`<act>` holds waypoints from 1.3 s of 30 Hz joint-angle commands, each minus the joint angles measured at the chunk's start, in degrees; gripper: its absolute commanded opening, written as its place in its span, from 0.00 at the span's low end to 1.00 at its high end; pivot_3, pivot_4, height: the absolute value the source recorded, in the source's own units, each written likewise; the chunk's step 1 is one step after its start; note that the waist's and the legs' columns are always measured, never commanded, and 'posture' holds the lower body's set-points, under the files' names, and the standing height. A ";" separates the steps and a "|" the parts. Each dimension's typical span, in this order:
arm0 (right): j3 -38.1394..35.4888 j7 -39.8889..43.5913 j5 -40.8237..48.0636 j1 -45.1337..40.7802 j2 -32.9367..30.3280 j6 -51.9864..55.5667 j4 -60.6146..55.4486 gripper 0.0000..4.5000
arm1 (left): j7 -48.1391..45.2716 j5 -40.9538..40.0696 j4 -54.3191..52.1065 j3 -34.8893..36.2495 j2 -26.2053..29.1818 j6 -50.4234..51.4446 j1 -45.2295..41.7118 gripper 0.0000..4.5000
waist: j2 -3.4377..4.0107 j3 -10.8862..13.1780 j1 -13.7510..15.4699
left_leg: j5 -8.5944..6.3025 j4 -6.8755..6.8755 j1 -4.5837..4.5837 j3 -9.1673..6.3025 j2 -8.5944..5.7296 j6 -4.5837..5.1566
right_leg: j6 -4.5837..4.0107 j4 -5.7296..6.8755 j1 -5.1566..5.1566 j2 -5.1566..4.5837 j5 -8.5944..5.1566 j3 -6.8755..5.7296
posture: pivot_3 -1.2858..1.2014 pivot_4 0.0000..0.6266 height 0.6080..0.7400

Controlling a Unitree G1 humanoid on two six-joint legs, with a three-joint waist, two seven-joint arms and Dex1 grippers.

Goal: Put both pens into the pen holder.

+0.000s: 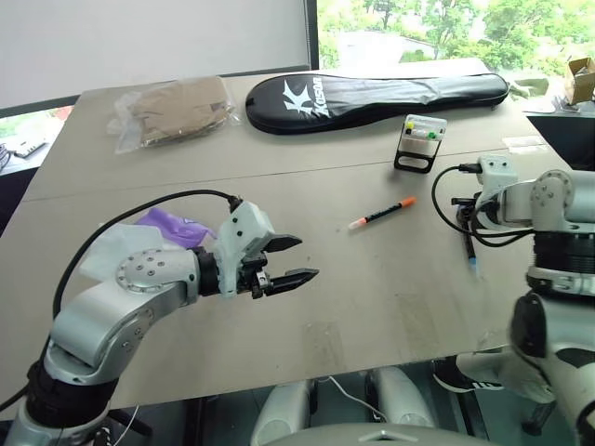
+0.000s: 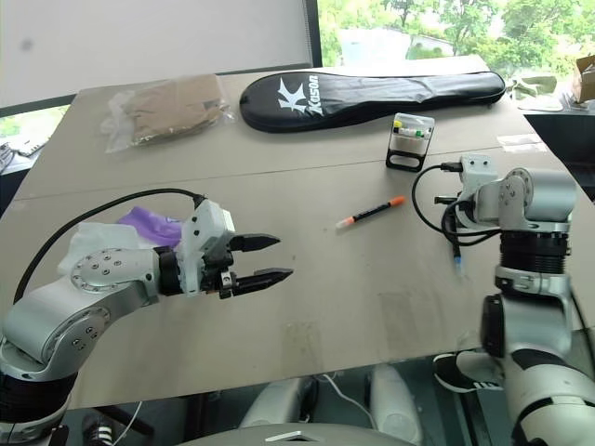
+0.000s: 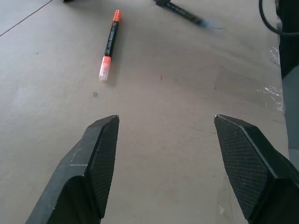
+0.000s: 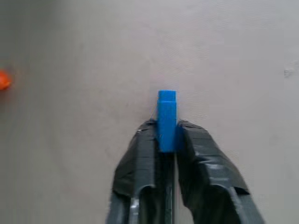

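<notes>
A: What's biggest on the counter [image 1: 307, 307]?
B: The long black racket bag [image 1: 376, 98] at the far edge. Left of it lies a clear plastic packet [image 1: 172, 111] with something brown inside, and near the left edge there's crumpled purple and white plastic [image 1: 172, 226].

A: And the pen holder?
B: The pen holder [image 1: 418, 142] stands upright on the right half, just nearer than the bag, with yellow and green caps showing in it.

A: The claws?
B: The left claw [image 1: 288, 261] hovers over the near left of the counter, fingers spread wide and holding nothing. The right claw [image 4: 167, 135] is pinched tight on the blue-capped pen [image 4: 167, 119], low over the counter at the right, nearer than the holder.

A: The other pen?
B: The orange-capped pen [image 1: 381, 214] lies flat mid-counter between the two claws, apart from both, orange end pointing far-right toward the holder.
</notes>
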 commanded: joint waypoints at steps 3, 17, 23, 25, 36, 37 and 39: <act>13.12 13.86 6.29 2.34 -12.11 0.25 -9.02 0.02 | 0.24 -0.21 -1.67 0.51 -0.05 -0.88 0.31 0.75 | 0.02 0.02 0.01 | 0.00 -0.01 -0.05 0.00 0.04 0.00 | 0.00 -0.02 -0.03 0.01 0.00 0.01 | 0.52 0.24 1.00; 40.36 53.77 -3.47 -0.77 -29.61 -19.81 -11.92 0.56 | -1.23 0.89 -1.06 0.06 0.48 -2.32 1.50 0.75 | -0.01 0.09 -0.03 | -0.02 0.02 -0.04 0.11 0.14 0.01 | 0.01 -0.07 -0.06 0.05 -0.01 0.00 | 0.52 0.24 1.00; 46.53 59.74 -6.50 -7.80 -30.40 -15.08 -10.20 0.65 | -0.42 0.74 -2.25 0.04 0.29 -2.26 2.77 0.75 | 0.00 0.10 0.50 | -0.02 0.05 -0.11 0.02 0.11 0.00 | 0.01 -0.09 -0.10 0.00 0.00 0.09 | 0.52 0.24 1.00; 49.07 61.34 -7.51 -9.89 -31.07 -13.38 -10.82 0.65 | -0.05 0.52 -2.56 0.00 0.12 -2.11 3.02 0.75 | 0.01 0.10 0.57 | -0.02 0.03 -0.23 0.01 0.11 -0.01 | 0.01 -0.07 -0.25 0.00 -0.01 0.09 | 0.52 0.24 1.00; 55.43 57.96 -5.14 -14.32 -29.16 0.97 -13.42 0.65 | 1.69 -0.15 -3.80 -0.73 -1.04 -1.60 4.12 0.75 | 0.01 0.09 0.77 | -0.01 0.09 -0.86 -0.02 0.10 -0.02 | 0.00 -0.04 -0.79 -0.02 0.00 0.06 | 0.52 0.24 1.00; 56.01 57.62 -5.22 -13.86 -29.01 0.96 -12.54 0.65 | 1.80 -0.28 -3.81 -0.69 -1.15 -1.50 4.05 0.75 | -0.01 0.08 0.86 | -0.01 0.11 -0.86 -0.01 0.09 -0.02 | 0.00 -0.04 -0.79 -0.03 0.00 0.06 | 0.52 0.24 1.00; 57.47 57.15 -6.03 -13.40 -28.86 -0.08 -10.72 0.65 | 2.12 -0.67 -3.94 -0.41 -1.29 -1.18 4.03 0.75 | -0.02 0.08 1.20 | -0.01 0.11 -0.86 -0.02 0.09 -0.02 | 0.00 -0.05 -0.78 -0.03 0.00 0.04 | 0.52 0.24 1.00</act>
